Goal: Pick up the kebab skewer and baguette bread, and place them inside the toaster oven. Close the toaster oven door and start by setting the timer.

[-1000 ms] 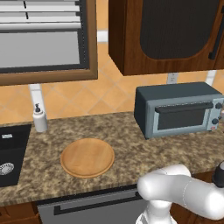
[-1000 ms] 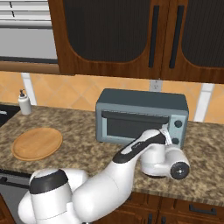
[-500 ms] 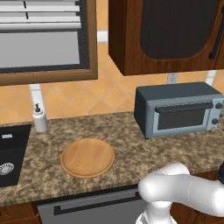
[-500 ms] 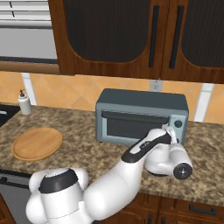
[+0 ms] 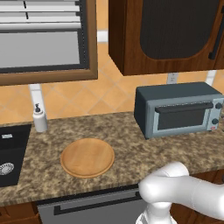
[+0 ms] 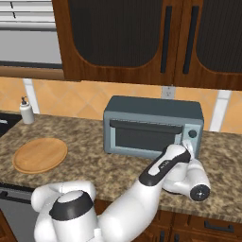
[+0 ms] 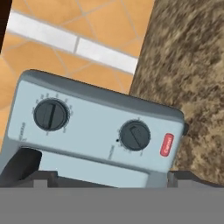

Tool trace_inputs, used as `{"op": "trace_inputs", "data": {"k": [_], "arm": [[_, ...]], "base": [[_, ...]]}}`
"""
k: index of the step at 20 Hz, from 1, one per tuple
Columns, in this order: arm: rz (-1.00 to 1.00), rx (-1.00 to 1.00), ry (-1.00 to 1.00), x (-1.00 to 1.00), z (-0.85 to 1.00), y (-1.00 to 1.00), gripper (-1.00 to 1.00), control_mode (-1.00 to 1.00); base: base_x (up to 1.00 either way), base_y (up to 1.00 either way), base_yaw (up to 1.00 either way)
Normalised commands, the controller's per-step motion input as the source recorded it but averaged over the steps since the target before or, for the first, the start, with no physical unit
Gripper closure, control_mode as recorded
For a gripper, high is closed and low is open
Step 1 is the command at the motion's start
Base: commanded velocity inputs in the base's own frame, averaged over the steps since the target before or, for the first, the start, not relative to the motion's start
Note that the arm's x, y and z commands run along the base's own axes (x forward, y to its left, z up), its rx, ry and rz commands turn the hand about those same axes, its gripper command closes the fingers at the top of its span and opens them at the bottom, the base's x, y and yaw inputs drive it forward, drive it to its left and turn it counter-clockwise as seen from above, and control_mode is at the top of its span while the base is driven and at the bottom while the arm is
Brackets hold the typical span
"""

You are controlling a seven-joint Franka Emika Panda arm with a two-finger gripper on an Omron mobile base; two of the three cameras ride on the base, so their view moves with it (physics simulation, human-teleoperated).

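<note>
Kitchen, granite counter [image 5: 131, 148], wood cabinets [image 6: 142, 42], sink [image 5: 8, 157], toaster oven [image 5: 177, 109]

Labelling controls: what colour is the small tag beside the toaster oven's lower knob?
Red tag, clearest in the hand view.

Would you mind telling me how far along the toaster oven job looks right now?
So far: the wooden plate is bare and the oven door is shut, but nothing shows whether food is inside. In hand: the open end effector faces the control panel with its two knobs. Left: turning the timer knob; nothing shows it set.
</note>
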Motion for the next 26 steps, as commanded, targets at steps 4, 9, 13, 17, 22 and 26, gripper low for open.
{"op": "trace_inputs", "data": {"k": [4, 9, 13, 17, 22, 26], "arm": [[-0.07, 0.00, 0.00, 0.22, 0.00, 0.00, -1.00, -1.00], [-0.09, 0.00, 0.00, 0.13, -0.04, 0.00, -1.00, -1.00], [-0.07, 0.00, 0.00, 0.04, -0.13, 0.00, -1.00, -1.00], [-0.03, 0.00, 0.00, 0.12, -0.08, 0.00, -1.00, -1.00], [0.00, 0.00, 0.00, 0.06, -0.12, -0.01, -1.00, -1.00], [0.00, 0.00, 0.00, 0.14, -0.11, -0.14, -1.00, -1.00]], "base": [[0.00, 0.00, 0.00], [0.00, 0.00, 0.00], [0.00, 0.00, 0.00], [0.00, 0.00, 0.00], [0.00, 0.00, 0.00], [0.00, 0.00, 0.00]]}}
